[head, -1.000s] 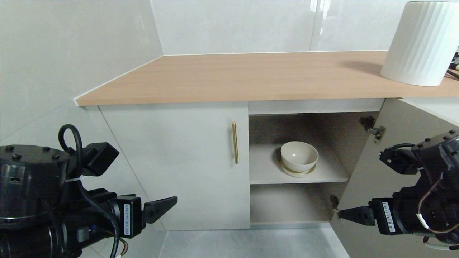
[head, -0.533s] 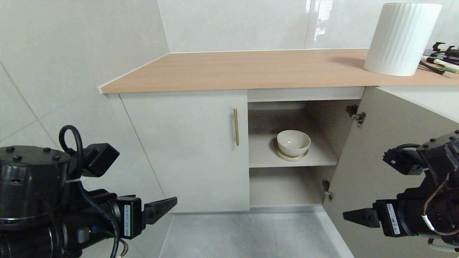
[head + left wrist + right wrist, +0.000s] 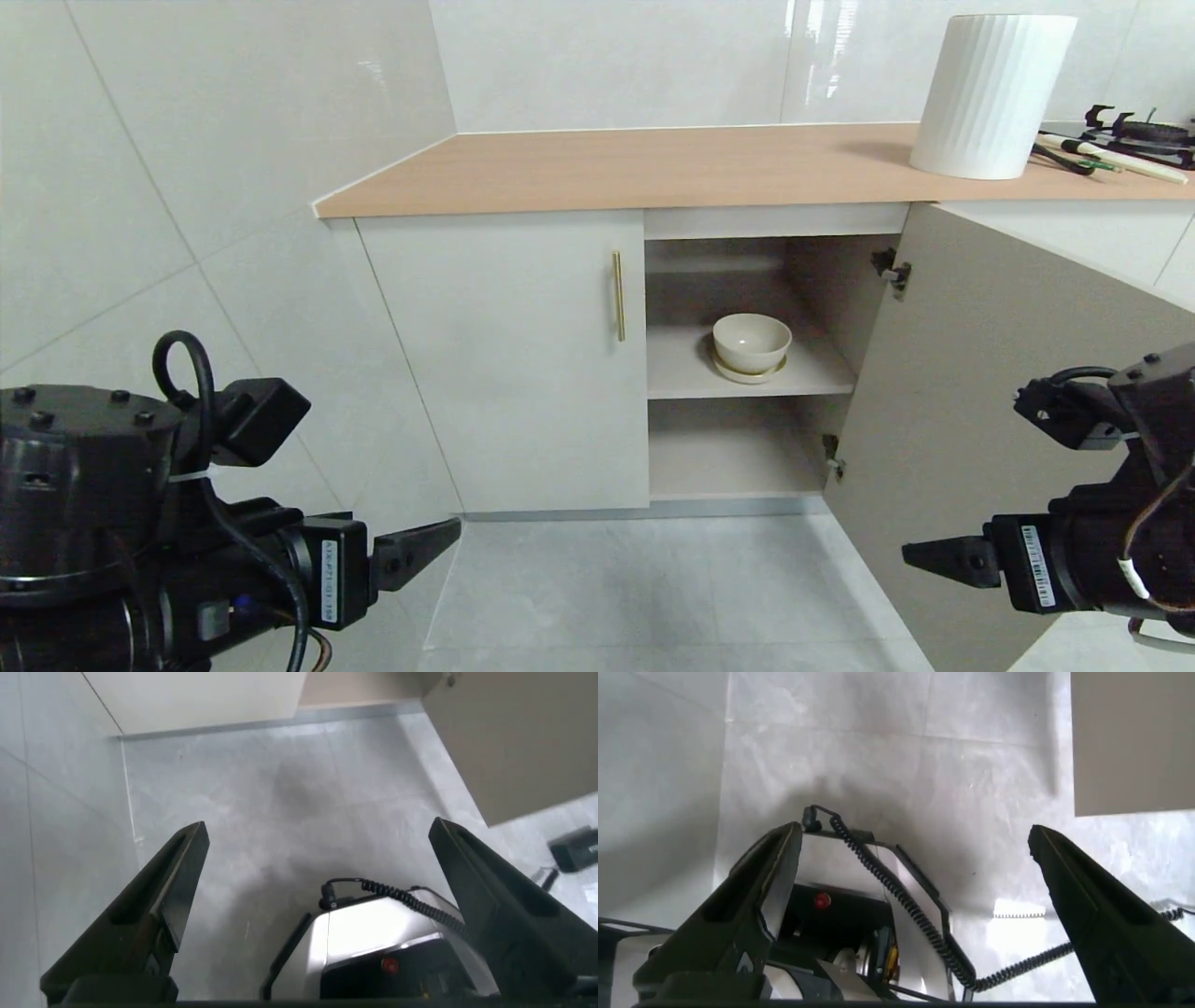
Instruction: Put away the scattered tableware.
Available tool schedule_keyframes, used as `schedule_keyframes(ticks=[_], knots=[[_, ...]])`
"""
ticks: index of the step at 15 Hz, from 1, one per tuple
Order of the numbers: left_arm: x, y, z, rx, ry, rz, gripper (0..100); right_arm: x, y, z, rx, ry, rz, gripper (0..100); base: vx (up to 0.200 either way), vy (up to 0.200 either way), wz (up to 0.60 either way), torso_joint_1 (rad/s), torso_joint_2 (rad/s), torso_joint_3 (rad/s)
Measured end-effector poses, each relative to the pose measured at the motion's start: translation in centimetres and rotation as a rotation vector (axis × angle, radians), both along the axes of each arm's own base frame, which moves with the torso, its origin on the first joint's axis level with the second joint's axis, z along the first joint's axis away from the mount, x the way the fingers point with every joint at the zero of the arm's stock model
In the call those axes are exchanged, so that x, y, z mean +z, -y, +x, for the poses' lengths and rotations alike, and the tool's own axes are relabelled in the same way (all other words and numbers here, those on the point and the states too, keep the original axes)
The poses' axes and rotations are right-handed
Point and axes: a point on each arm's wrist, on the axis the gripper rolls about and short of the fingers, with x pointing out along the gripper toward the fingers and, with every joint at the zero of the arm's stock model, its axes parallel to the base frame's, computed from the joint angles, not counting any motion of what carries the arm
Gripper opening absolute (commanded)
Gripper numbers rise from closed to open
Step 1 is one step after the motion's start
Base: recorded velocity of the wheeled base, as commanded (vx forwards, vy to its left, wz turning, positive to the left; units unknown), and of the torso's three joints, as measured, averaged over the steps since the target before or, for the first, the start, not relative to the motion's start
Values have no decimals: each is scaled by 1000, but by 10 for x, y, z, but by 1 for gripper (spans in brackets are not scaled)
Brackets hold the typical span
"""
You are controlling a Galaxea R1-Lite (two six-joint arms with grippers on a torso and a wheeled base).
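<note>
A cream bowl [image 3: 752, 341] rests on a small plate [image 3: 747, 376] on the middle shelf [image 3: 681, 373] of the open cabinet. Both arms are low and well in front of the cabinet, far from the bowl. My left gripper [image 3: 437, 539] is at the lower left. In the left wrist view the left gripper [image 3: 320, 831] is open over grey floor tiles, holding nothing. My right gripper [image 3: 920, 553] is at the lower right, beside the open door. The right wrist view shows the right gripper [image 3: 915, 833] open and empty too.
The cabinet's right door [image 3: 980, 373] swings out toward my right arm. The left door [image 3: 504, 355], with a gold handle [image 3: 617, 296], is shut. On the wooden countertop [image 3: 653, 168] stand a white ribbed cylinder [image 3: 990, 93] and some utensils [image 3: 1111, 157]. Tiled floor [image 3: 653, 588] lies ahead.
The whole head view has shifted: the cabinet looks smaller and farther off, so the camera has backed away. The bowl stays on its shelf and both grippers stay open.
</note>
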Motion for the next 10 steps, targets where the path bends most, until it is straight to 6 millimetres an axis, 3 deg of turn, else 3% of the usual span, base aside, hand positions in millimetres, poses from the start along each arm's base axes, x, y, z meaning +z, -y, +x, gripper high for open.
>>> schedule_keyframes(ticks=[5,8,10], knots=[[-1,0,0,3,-3,3,100,10,11,-9,1,7,-29,100,0,0,0,0,0,0],[-1,0,0,0,-3,6,100,23,24,-19,-37,-120,-98,100,0,-200,0,1,2,7],[-2,0,0,1,-5,6,100,35,29,-19,-61,-114,-92,100,0,-200,0,12,0,7]])
